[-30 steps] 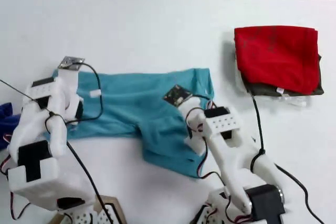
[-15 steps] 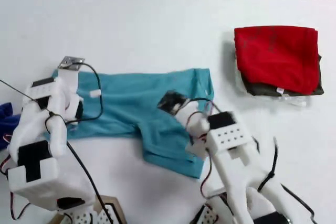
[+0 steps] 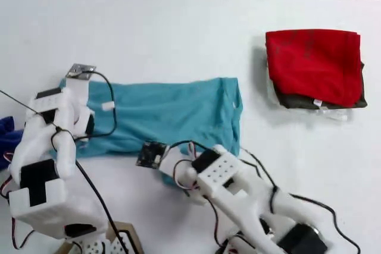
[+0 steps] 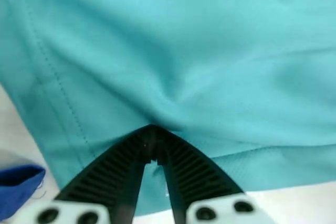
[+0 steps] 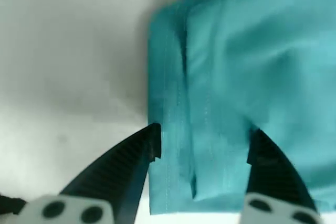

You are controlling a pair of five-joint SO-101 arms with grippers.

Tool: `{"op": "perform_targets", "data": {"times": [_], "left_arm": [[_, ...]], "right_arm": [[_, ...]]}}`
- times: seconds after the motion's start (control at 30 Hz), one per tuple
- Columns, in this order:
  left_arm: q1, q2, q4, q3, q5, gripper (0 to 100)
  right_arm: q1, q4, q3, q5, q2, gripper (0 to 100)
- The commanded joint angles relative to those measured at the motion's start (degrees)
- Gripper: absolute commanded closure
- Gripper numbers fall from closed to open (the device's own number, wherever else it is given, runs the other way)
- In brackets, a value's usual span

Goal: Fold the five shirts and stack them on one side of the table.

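A teal shirt (image 3: 166, 114) lies spread across the table's middle left. My left gripper (image 4: 153, 157) is shut on a pinch of its fabric at the left end, where the left arm (image 3: 56, 117) rests over it. My right gripper (image 5: 203, 145) is open at the shirt's front edge, and its two fingers straddle a folded teal hem (image 5: 178, 129). In the high view the right arm (image 3: 220, 173) covers that front part of the shirt. At the right sits a folded red shirt (image 3: 314, 63) on top of a dark shirt (image 3: 324, 104).
A blue cloth (image 3: 5, 134) pokes in at the table's left edge, and shows again as blue cloth (image 4: 18, 187) beside the teal shirt. Bare white table (image 3: 149, 22) stretches behind the shirts. A white layer (image 3: 333, 113) peeks out under the stack.
The right arm has swung left and back toward the table's front edge, off the shirt's middle. The teal flap that hangs toward the front is now mostly covered by that arm. The left arm has not moved.
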Motion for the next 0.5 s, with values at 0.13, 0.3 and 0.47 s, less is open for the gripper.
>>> {"op": "perform_targets", "data": {"times": [0.13, 0.3, 0.47], "left_arm": [[-0.4, -0.4, -1.4, 0.2, -0.4, 97], [-0.4, -0.4, -1.4, 0.2, -0.4, 97], [-0.4, -0.4, -1.4, 0.2, -0.4, 97]], "right_arm": [[-0.3, 0.7, -6.1, -0.4, 9.5, 72.6], [-0.3, 3.2, -6.4, -0.4, 10.2, 72.6], [-0.2, 11.2, -12.0, -0.4, 8.5, 72.7]]}}
